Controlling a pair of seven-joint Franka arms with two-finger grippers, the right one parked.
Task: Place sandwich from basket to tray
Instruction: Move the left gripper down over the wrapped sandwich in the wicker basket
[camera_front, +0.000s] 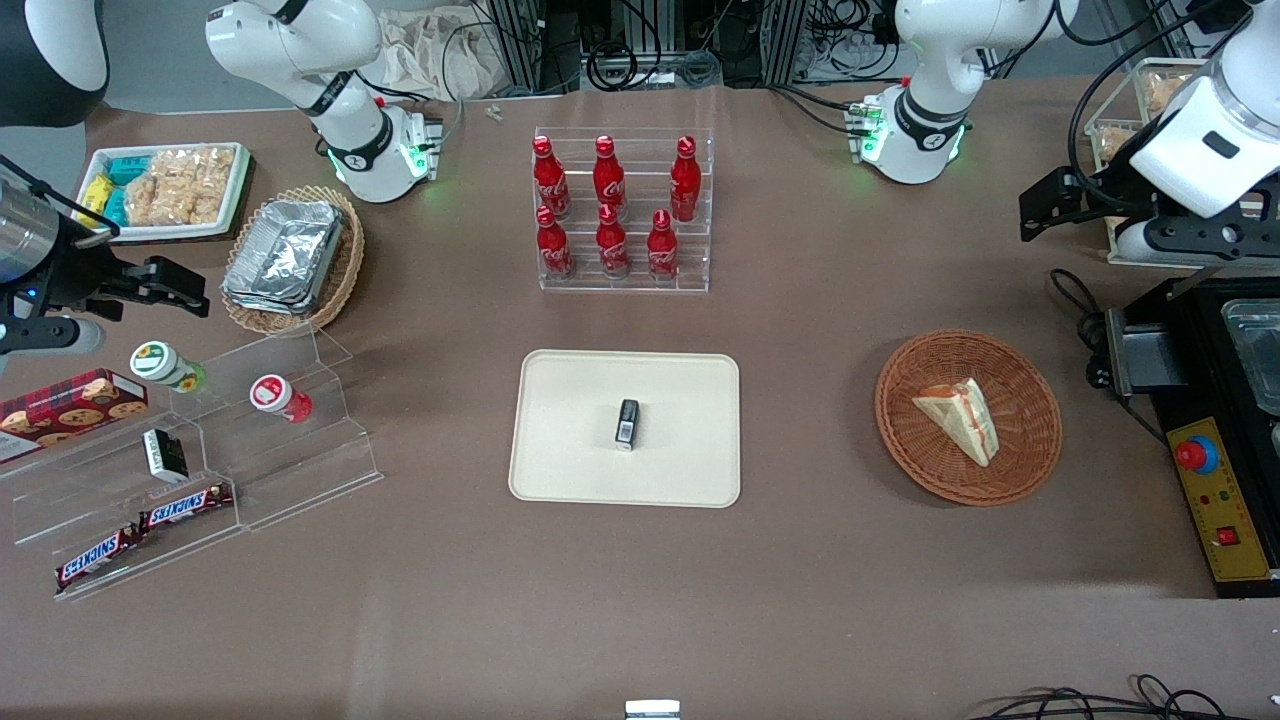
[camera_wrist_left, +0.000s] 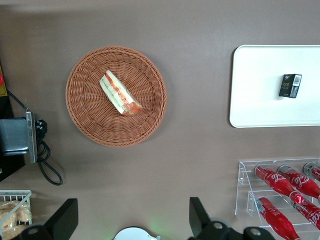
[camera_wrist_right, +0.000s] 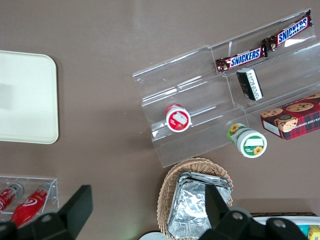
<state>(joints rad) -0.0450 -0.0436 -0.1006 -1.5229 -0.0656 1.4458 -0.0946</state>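
Note:
The sandwich (camera_front: 960, 415), a pale wedge with red-orange and green filling, lies in the round reddish-brown wicker basket (camera_front: 900, 420) toward the working arm's end of the table. Both also show in the left wrist view: the sandwich (camera_wrist_left: 120, 92) and the basket (camera_wrist_left: 82, 115). The cream tray (camera_front: 570, 460) lies mid-table with a small black box (camera_front: 627, 424) on it; the wrist view shows the tray (camera_wrist_left: 255, 100) and the box (camera_wrist_left: 290, 85) too. My left gripper (camera_front: 1030, 212) hangs high above the table, farther from the front camera than the basket. It (camera_wrist_left: 131, 220) is wide open and empty.
A clear rack of red cola bottles (camera_front: 622, 210) stands farther from the front camera than the tray. A black control box with a red button (camera_front: 1215, 470) sits beside the basket at the table's end. A clear stand with snacks (camera_front: 200, 450) and a tan basket of foil containers (camera_front: 290, 255) are toward the parked arm's end.

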